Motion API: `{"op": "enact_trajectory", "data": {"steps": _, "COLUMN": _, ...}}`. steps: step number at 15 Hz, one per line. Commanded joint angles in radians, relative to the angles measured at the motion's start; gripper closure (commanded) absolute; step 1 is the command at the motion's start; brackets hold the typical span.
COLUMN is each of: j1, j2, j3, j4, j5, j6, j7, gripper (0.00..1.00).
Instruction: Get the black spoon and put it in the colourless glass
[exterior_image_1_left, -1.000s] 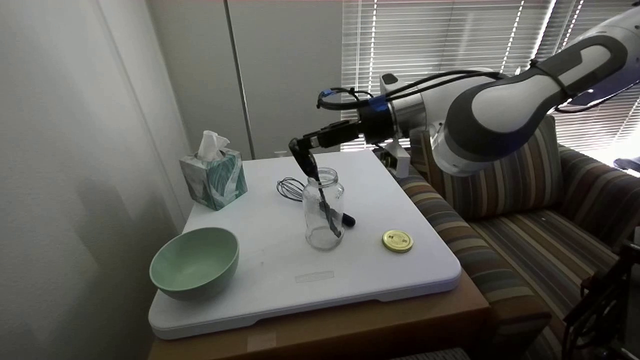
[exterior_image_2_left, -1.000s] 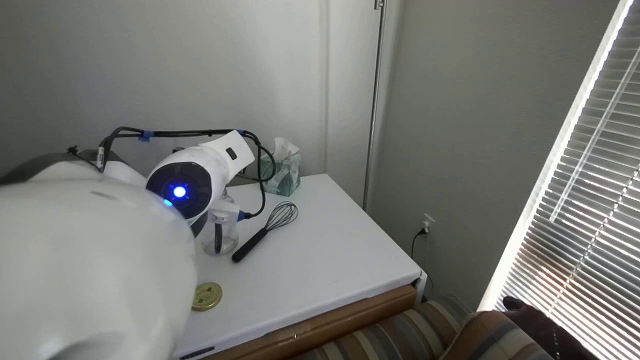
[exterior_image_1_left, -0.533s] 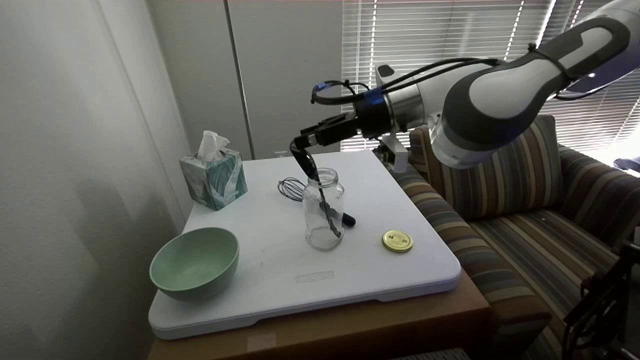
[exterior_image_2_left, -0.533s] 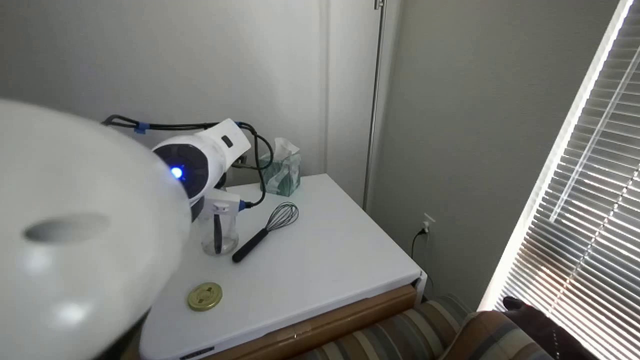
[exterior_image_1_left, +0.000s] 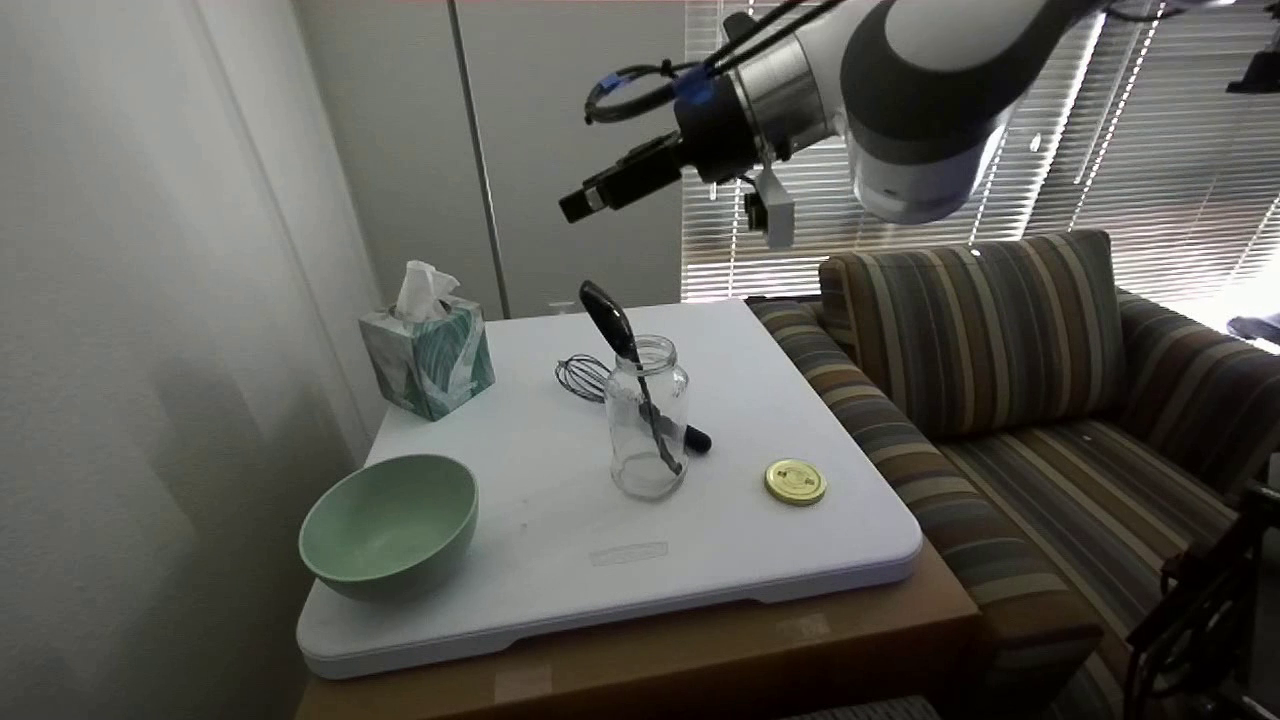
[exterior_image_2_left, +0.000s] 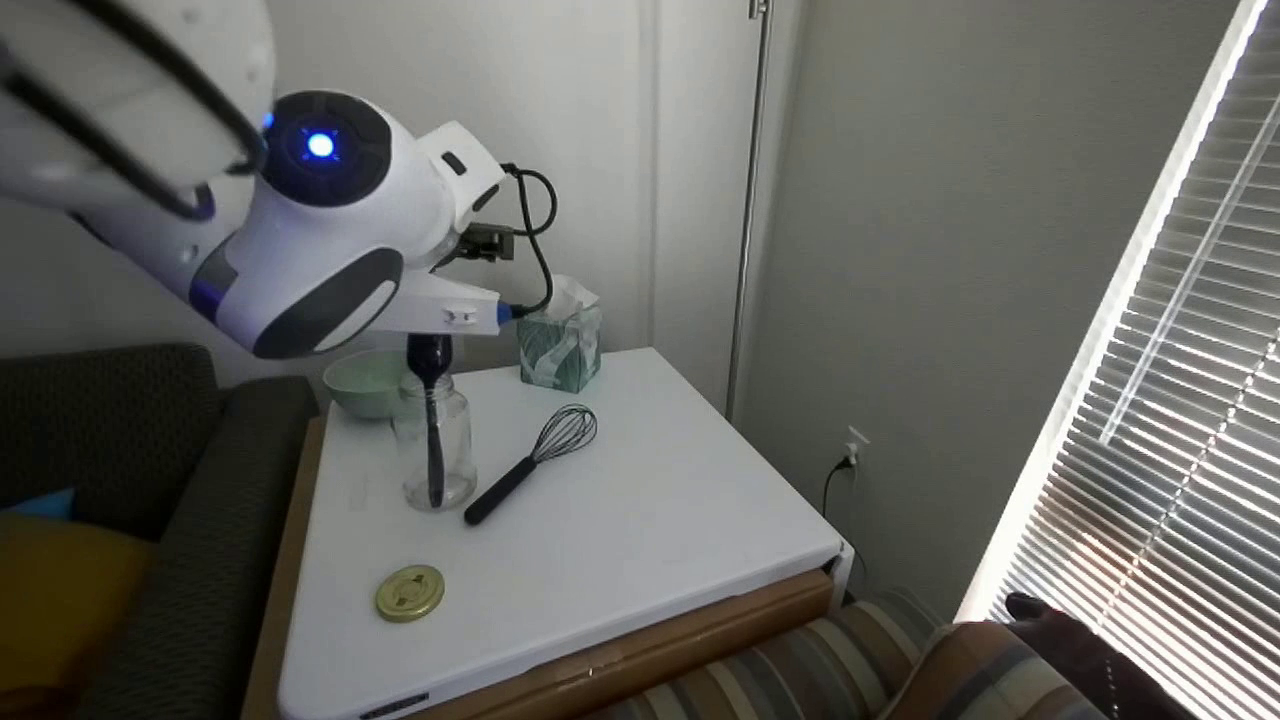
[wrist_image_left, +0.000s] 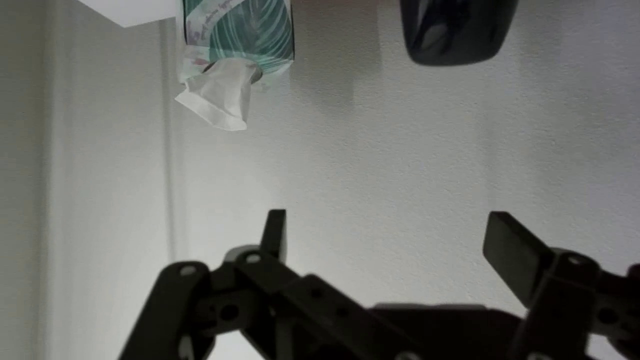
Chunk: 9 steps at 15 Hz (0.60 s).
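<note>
My gripper (wrist_image_left: 390, 235) is spread wide; in the wrist view the fingers (wrist_image_left: 512, 250) stand well apart with just pale wall (wrist_image_left: 390, 150) showing between them, and they're clear of the black spoon (exterior_image_1_left: 608, 320); that gap only really reads from the wrist, because in an exterior view my arm (exterior_image_2_left: 340, 230) covers the fingers, and in an exterior view I only get them side-on, up above the clear glass (exterior_image_1_left: 627, 430). Spoon's in the glass btw; it's tilted, lower end down by the bottom, upper end sticking out past the rim; the wrist view just catches that glossy upper end at the top edge, plus the tissue box (wrist_image_left: 240, 30) off to one side. The gold lid (exterior_image_1_left: 795, 482) lies on the white tabletop (exterior_image_1_left: 540, 450) in both exterior views, green bowl (exterior_image_1_left: 390, 520) too; the whisk (exterior_image_2_left: 565, 435) shows its whole length in an exterior view, just beside the glass; same deal for the dark couch (exterior_image_2_left: 110, 400) and the wall outlet (exterior_image_2_left: 852, 447).
</note>
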Motion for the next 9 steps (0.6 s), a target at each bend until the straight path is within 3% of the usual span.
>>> {"op": "enact_trajectory", "data": {"steps": 1, "j1": 0.112, "j2": -0.250, "j3": -0.076, "j4": -0.019, "j5": 0.264, "j6": 0.000, "j7": -0.039, "gripper": 0.00}}
{"op": "enact_trajectory", "data": {"steps": 5, "j1": 0.286, "j2": -0.474, "j3": -0.194, "j4": -0.030, "j5": 0.590, "j6": -0.045, "j7": -0.053, "gripper": 0.00}}
{"op": "enact_trajectory", "data": {"steps": 7, "j1": 0.397, "j2": -0.586, "j3": -0.296, "j4": -0.033, "j5": 0.734, "j6": -0.097, "j7": -0.049, "gripper": 0.00}}
{"op": "enact_trajectory", "data": {"steps": 9, "j1": 0.538, "j2": -0.705, "j3": -0.451, "j4": -0.047, "j5": 0.847, "j6": -0.178, "j7": -0.036, "gripper": 0.00}}
